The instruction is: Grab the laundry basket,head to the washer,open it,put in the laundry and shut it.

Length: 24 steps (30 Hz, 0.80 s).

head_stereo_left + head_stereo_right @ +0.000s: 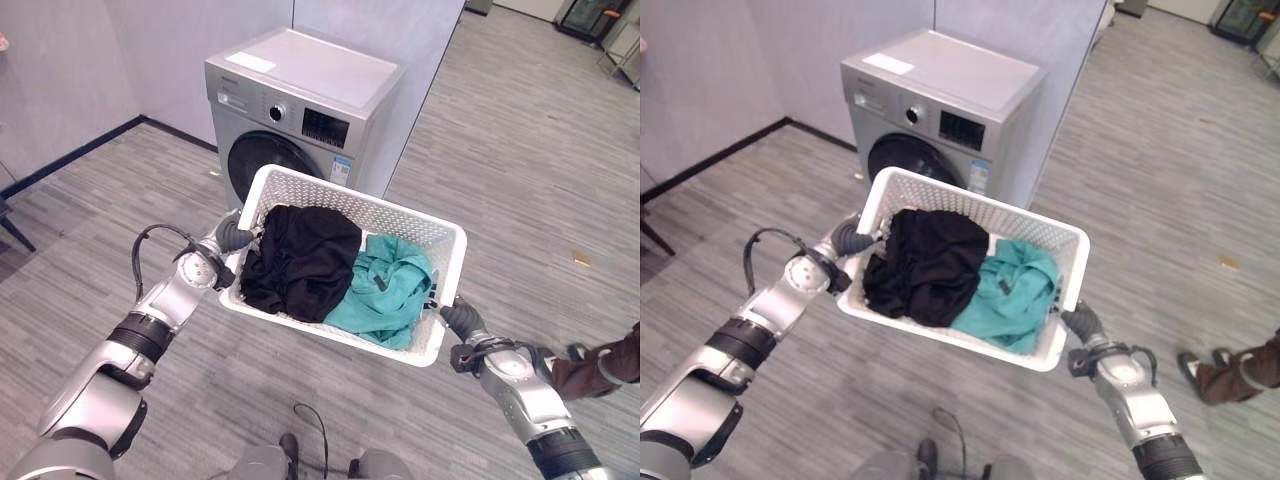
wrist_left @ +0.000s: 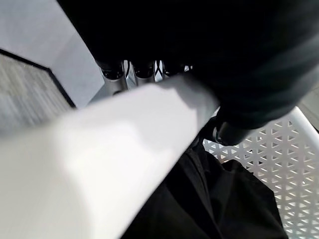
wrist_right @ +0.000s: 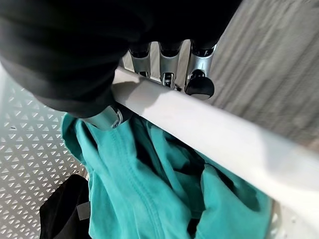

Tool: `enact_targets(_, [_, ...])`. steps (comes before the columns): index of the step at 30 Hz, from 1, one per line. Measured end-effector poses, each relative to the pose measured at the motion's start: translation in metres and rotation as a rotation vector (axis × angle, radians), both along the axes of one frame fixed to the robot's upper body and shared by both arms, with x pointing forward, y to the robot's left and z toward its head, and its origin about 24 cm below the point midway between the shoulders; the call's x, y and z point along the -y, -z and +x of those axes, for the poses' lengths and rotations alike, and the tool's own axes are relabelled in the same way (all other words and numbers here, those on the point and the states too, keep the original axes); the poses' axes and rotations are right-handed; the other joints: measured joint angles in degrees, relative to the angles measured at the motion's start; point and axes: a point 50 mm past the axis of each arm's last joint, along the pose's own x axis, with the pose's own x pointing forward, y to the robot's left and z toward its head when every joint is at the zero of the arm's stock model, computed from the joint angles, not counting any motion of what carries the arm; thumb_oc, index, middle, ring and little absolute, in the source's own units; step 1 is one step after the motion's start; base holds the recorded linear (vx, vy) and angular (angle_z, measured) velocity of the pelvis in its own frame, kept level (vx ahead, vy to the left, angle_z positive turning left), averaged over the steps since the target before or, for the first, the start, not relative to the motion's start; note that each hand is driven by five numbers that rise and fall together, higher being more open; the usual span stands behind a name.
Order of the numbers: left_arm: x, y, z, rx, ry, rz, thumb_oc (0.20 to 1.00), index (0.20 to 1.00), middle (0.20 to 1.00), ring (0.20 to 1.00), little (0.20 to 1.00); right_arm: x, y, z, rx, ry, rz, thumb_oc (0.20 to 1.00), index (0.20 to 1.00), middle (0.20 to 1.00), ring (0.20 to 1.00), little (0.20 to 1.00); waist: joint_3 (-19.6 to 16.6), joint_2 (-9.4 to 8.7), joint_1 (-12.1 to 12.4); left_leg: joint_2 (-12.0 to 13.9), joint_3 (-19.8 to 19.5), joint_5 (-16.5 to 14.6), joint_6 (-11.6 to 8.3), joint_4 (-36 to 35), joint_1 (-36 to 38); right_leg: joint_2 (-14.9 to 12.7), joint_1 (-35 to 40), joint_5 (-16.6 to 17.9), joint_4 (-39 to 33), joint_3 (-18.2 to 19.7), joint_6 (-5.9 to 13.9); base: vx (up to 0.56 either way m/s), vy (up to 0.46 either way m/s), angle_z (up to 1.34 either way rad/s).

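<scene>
Nearest, at the lower left of the left eye view, the left hand (image 1: pixel 232 237) grips the short left edge of the laundry basket (image 1: pixel 420 225). Its wrist view shows the fingers (image 2: pixel 113 71) hooked over the white rim and the thumb inside the wall: closed on the basket. At the lower right, the right hand (image 1: pixel 462 319) holds the opposite edge. Its wrist view shows the fingers (image 3: pixel 199 82) curled over the outside of the rim and the thumb pressed inside: also closed on the basket.

The basket sits in the centre of the frame, carried clear of the floor (image 1: pixel 520 170) between both hands. It holds a black garment (image 1: pixel 300 255) on its left side and a teal garment (image 1: pixel 385 290) on its right, touching each other.

At the right edge, low down, a person's shoes (image 1: pixel 1205 360) and trouser leg stand on the floor.

Beyond the basket, in the upper centre, stands the washer (image 1: pixel 300 100), its round door (image 1: pixel 262 158) closed.

Assessment: the pick-up appears complete and the approach largely made, with the washer just beyond the basket. Outstanding: opening the door, loading both garments, closing the door. With both hands occupied, the basket will likely have to be set down first.
</scene>
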Motion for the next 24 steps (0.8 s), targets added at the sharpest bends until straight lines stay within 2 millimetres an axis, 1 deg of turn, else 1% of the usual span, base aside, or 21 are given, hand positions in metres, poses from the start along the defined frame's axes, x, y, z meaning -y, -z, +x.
enact_targets(1, [0.001, 0.001, 0.0, -0.002, 0.004, -0.007, 0.2, 0.2, 0.2, 0.2, 0.2, 0.002, 0.001, -0.001, -0.004, 0.004, -0.003, 0.2, 0.2, 0.2, 0.2, 0.2, -0.2, 0.15, -1.7, -0.4, -1.8, -1.5, -2.54, -1.4, 2.6, 1.1, -0.9, 0.4, -11.6, -0.5, -0.87, 0.49, -0.191, 0.54])
enact_targets(2, [0.002, 0.002, -0.001, -0.002, 0.007, -0.01, 0.2, 0.2, 0.2, 0.2, 0.2, 0.003, 0.0, -0.002, -0.002, 0.008, -0.004, 0.2, 0.2, 0.2, 0.2, 0.2, -0.4, 0.23, -1.9, -0.6, -1.4, -1.4, -2.6, -2.3, 3.7, 2.3, 0.5, 1.0, -22.7, -1.7, -0.74, 0.39, -0.196, 0.38])
enact_targets(3, [0.003, 0.001, -0.001, 0.001, 0.011, -0.011, 0.2, 0.2, 0.2, 0.2, 0.2, 0.004, 0.0, -0.001, 0.001, 0.009, -0.004, 0.2, 0.2, 0.2, 0.2, 0.2, -0.5, 0.25, -2.0, -0.8, -1.5, -1.5, -2.68, -2.8, 4.7, 3.3, 0.3, 2.8, -31.2, -1.6, -2.13, 0.35, -0.169, 0.2])
enact_targets(4, [0.004, 0.002, -0.001, 0.001, 0.012, -0.017, 0.2, 0.2, 0.2, 0.2, 0.2, 0.005, -0.001, -0.002, 0.0, 0.012, -0.007, 0.2, 0.2, 0.2, 0.2, 0.2, -0.7, 0.63, -2.3, -1.0, -3.1, -2.1, -3.52, -3.3, 5.3, 4.5, -0.8, 4.7, -36.4, -1.1, -2.63, 0.23, -0.103, 0.37])
enact_targets(5, [0.007, 0.001, 0.0, 0.004, 0.017, -0.026, 0.2, 0.2, 0.2, 0.2, 0.2, 0.008, -0.002, -0.002, 0.002, 0.015, -0.013, 0.2, 0.2, 0.2, 0.2, 0.2, -0.9, 1.09, -2.7, -1.0, -4.1, -2.8, -3.85, -3.9, 5.8, 5.4, -1.3, 6.9, -43.4, -0.2, -1.78, 0.33, -0.154, 0.49])
enact_targets(6, [0.009, 0.001, 0.001, 0.004, 0.021, -0.03, 0.2, 0.2, 0.2, 0.2, 0.2, 0.009, -0.003, -0.001, 0.005, 0.021, -0.013, 0.2, 0.2, 0.2, 0.2, 0.2, -0.8, 1.19, -2.9, -1.7, -4.4, -2.8, -3.82, -4.5, 6.5, 5.7, -1.7, 9.4, -48.4, 0.0, -1.8, 0.34, -0.16, 0.46])
enact_targets(7, [0.01, 0.006, 0.001, -0.008, 0.017, -0.035, 0.2, 0.2, 0.2, 0.2, 0.2, 0.01, -0.001, -0.002, -0.002, 0.026, -0.013, 0.2, 0.2, 0.2, 0.2, 0.2, -0.7, 1.52, -3.0, -1.9, -4.7, -3.0, -4.06, -4.5, 7.8, 6.0, -2.3, 10.8, -49.5, -0.1, -3.21, 0.45, -0.222, 0.39])
enact_targets(9, [0.012, 0.016, 0.002, -0.042, -0.003, -0.043, 0.2, 0.2, 0.2, 0.2, 0.2, 0.012, 0.003, -0.004, -0.021, 0.028, -0.02, 0.2, 0.2, 0.2, 0.2, 0.2, -0.8, 2.14, -3.7, -1.7, -6.0, -4.2, -6.13, -4.3, 11.1, 7.4, -0.8, 12.8, -49.2, 0.7, -3.83, 0.36, -0.196, 0.48])
enact_targets(11, [0.014, 0.017, 0.002, -0.04, 0.002, -0.041, 0.2, 0.2, 0.2, 0.2, 0.2, 0.015, 0.002, -0.005, -0.024, 0.025, -0.031, 0.2, 0.2, 0.2, 0.2, 0.2, -1.2, 1.54, -4.3, -1.9, -6.2, -5.7, -8.5, -3.5, 14.8, 9.5, 2.8, 14.0, -46.6, 0.7, -7.36, 0.34, -0.253, 0.64])
enact_targets(12, [0.017, 0.015, 0.002, -0.032, 0.011, -0.054, 0.2, 0.2, 0.2, 0.2, 0.2, 0.019, 0.0, -0.005, -0.021, 0.023, -0.04, 0.2, 0.2, 0.2, 0.2, 0.2, -2.2, 0.48, -4.3, -2.7, -6.1, -7.2, -10.42, -0.8, 16.4, 9.9, 6.5, 17.7, -47.3, 1.9, -10.56, 0.24, -0.302, 0.62])
enact_targets(13, [0.022, 0.015, 0.002, -0.02, 0.018, -0.081, 0.2, 0.2, 0.2, 0.2, 0.2, 0.024, -0.004, -0.004, -0.012, 0.035, -0.047, 0.2, 0.2, 0.2, 0.2, 0.2, -2.4, 1.2, -4.1, -2.1, -5.7, -7.8, -11.43, 4.3, 15.2, 10.3, 8.1, 19.3, -47.5, 1.8, -10.57, 0.11, -0.219, 0.39])
enact_targets(14, [0.024, 0.016, 0.0, -0.013, 0.015, -0.102, 0.2, 0.2, 0.2, 0.2, 0.2, 0.026, -0.006, -0.002, -0.005, 0.037, -0.055, 0.2, 0.2, 0.2, 0.2, 0.2, -2.7, 1.76, -3.1, -1.5, -4.4, -7.1, -12.53, 11.2, 12.3, 11.1, 9.3, 18.4, -47.6, 1.8, -12.15, 0.13, -0.337, 0.11])
enact_targets(15, [0.024, 0.012, 0.0, 0.006, 0.016, -0.109, 0.2, 0.2, 0.2, 0.2, 0.2, 0.028, -0.012, -0.001, 0.012, 0.029, -0.072, 0.2, 0.2, 0.2, 0.2, 0.2, -2.8, 2.09, -3.0, 0.3, -2.4, -7.8, -11.8, 23.8, 6.4, 11.3, 10.5, 18.5, -48.2, 1.8, -11.61, 0.1, -0.301, 0.21])
enact_targets(16, [0.022, 0.004, 0.0, 0.033, 0.021, -0.109, 0.2, 0.2, 0.2, 0.2, 0.2, 0.028, -0.018, 0.001, 0.034, 0.025, -0.076, 0.2, 0.2, 0.2, 0.2, 0.2, -2.7, 2.0, -3.1, 2.5, -1.3, -8.6, -10.17, 34.0, 0.1, 12.4, 11.7, 16.9, -49.0, 2.2, -11.75, 0.15, -0.366, 0.39])
enact_targets(17, [0.027, -0.009, -0.001, 0.087, 0.051, -0.119, 0.2, 0.2, 0.2, 0.2, 0.2, 0.031, -0.022, 0.002, 0.066, 0.027, -0.074, 0.2, 0.2, 0.2, 0.2, 0.2, -2.4, 1.38, -2.5, 4.3, -3.1, -7.7, -8.78, 46.6, -7.7, 13.5, 11.9, 13.8, -47.5, 2.8, -12.51, 0.09, -0.171, 0.17])
enact_targets(18, [0.027, -0.023, -0.006, 0.137, 0.08, -0.102, 0.2, 0.2, 0.2, 0.2, 0.2, 0.031, -0.029, 0.004, 0.095, 0.034, -0.063, 0.2, 0.2, 0.2, 0.2, 0.2, -2.0, 0.69, -1.2, 7.6, -2.7, -6.0, -5.19, 58.7, -14.7, 15.2, 12.6, 13.0, -47.6, 3.6, -13.63, 0.14, -0.124, -0.32])
enact_targets(19, [0.02, -0.031, -0.008, 0.168, 0.081, -0.073, 0.2, 0.2, 0.2, 0.2, 0.2, 0.026, -0.034, 0.007, 0.12, 0.025, -0.048, 0.2, 0.2, 0.2, 0.2, 0.2, -0.6, -1.33, 0.1, 9.3, -2.3, -6.7, -5.61, 59.8, -17.9, 15.2, 14.9, 12.8, -48.0, 4.6, -13.87, 0.16, -0.041, -0.44])
enact_targets(21, [0.01, -0.039, -0.009, 0.192, 0.057, -0.063, 0.2, 0.2, 0.2, 0.2, 0.2, 0.019, -0.04, 0.009, 0.154, 0.008, -0.028, 0.2, 0.2, 0.2, 0.2, 0.2, 0.7, -3.75, -0.3, 11.9, -2.3, -7.6, -6.32, 51.7, -20.4, 14.5, 19.1, 11.9, -49.5, 5.5, -13.82, 0.21, 0.055, -0.21])
enact_targets(22, [0.006, -0.05, -0.011, 0.237, 0.051, -0.049, 0.2, 0.2, 0.2, 0.2, 0.2, 0.013, -0.045, 0.011, 0.185, 0.0, -0.016, 0.2, 0.2, 0.2, 0.2, 0.2, 1.1, -5.05, -0.3, 12.8, -4.5, -6.6, -7.85, 27.7, -19.3, 13.8, 22.8, 10.6, -51.2, 6.2, -10.83, 0.21, 0.082, -0.37])
enact_targets(23, [0.005, -0.054, -0.012, 0.259, 0.054, -0.041, 0.2, 0.2, 0.2, 0.2, 0.2, 0.012, -0.047, 0.013, 0.193, -0.003, -0.016, 0.2, 0.2, 0.2, 0.2, 0.2, 1.1, -4.41, 0.1, 13.5, -7.1, -4.3, -10.84, 16.7, -18.4, 14.1, 23.8, 10.1, -51.3, 7.0, -9.99, 0.19, 0.075, -0.55])
enact_targets(24, [0.004, -0.057, -0.011, 0.27, 0.052, -0.039, 0.2, 0.2, 0.2, 0.2, 0.2, 0.011, -0.048, 0.015, 0.194, -0.007, -0.012, 0.2, 0.2, 0.2, 0.2, 0.2, 1.1, -4.0, 0.2, 13.7, -9.9, -2.1, -13.07, 8.8, -18.1, 14.0, 24.9, 9.4, -51.5, 7.2, -8.88, 0.17, 0.082, -0.55])
